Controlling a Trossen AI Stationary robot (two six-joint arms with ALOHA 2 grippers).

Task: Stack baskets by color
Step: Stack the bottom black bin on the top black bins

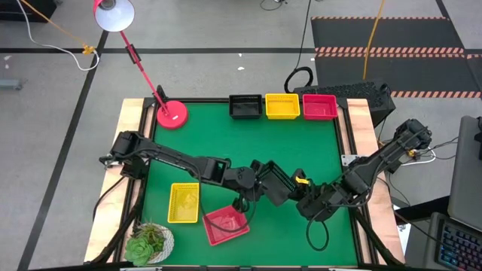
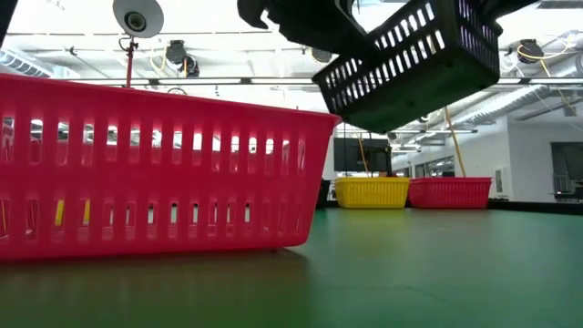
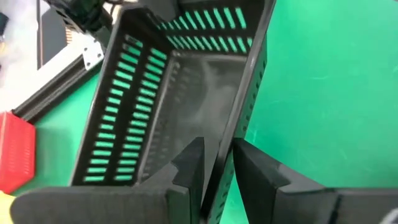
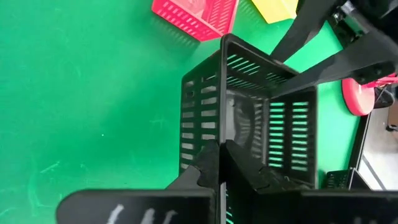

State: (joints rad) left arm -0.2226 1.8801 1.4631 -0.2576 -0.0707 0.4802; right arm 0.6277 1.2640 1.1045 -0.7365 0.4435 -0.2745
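Observation:
A black basket (image 1: 276,183) hangs tilted in the air over the table's near middle, between my two grippers; the low view shows the black basket (image 2: 410,59) well above the mat. My left gripper (image 1: 254,186) is part open around its left wall and my right gripper (image 1: 303,197) is shut on its right wall. A yellow basket (image 1: 184,202) and a red basket (image 1: 226,224) rest on their bottoms at the near left. A black basket (image 1: 245,106), a yellow basket (image 1: 282,105) and a red basket (image 1: 319,106) stand in a row at the far edge. My left gripper (image 3: 217,167), part open, straddles one side wall of the black basket at its rim (image 3: 231,134), one finger (image 3: 189,169) inside the basket and the other outside. It comes slanting down from the table's left. The basket is lifted clear and tilted. My right gripper (image 4: 222,163) pinches the opposite wall at its rim (image 4: 222,134), one finger (image 4: 207,163) on each face of the wall. It comes slanting down from the table's right. The basket hangs clear of the mat.
A pink lamp base (image 1: 172,114) stands at the far left corner of the green mat (image 1: 301,150), and a potted plant (image 1: 149,242) at the near left corner. Open mat lies in the middle and toward the right.

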